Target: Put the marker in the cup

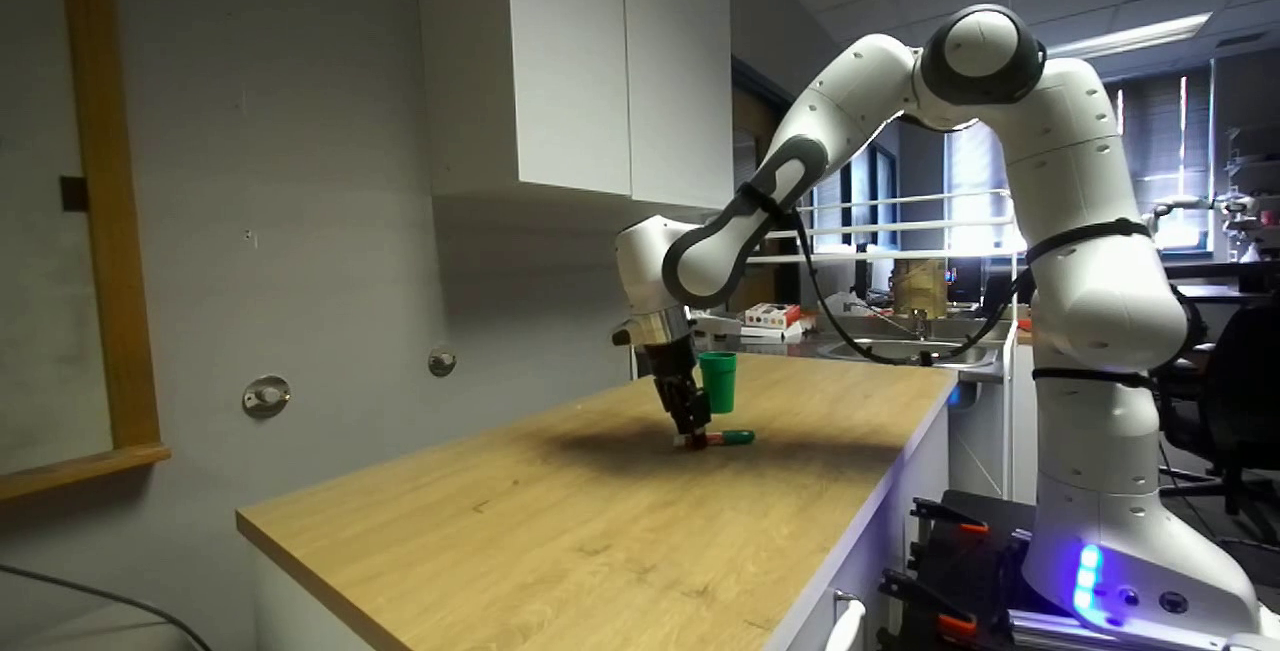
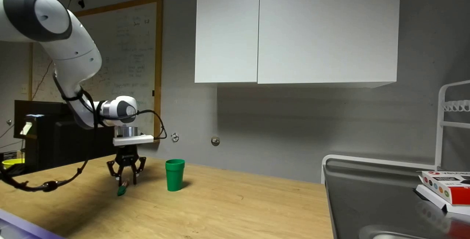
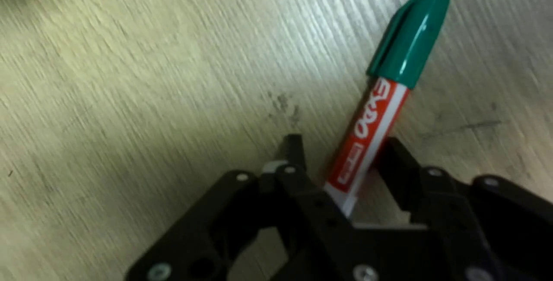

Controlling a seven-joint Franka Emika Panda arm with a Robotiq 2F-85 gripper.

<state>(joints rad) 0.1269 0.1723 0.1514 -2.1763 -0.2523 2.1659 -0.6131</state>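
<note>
Lettered marker (image 3: 386,99) in wrist view, end effector (image 3: 343,153) parted, cup (image 2: 174,175) in both exterior views

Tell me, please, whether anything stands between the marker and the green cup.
In an exterior view, only one finger of the open gripper does, beside the marker on the side toward the cup; nothing else visible stands between them.

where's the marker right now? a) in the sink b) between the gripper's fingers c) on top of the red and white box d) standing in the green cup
b: the wrist view shows the marker lying between the fingers of the open gripper, while in an exterior view the cup stands apart from it.
</note>
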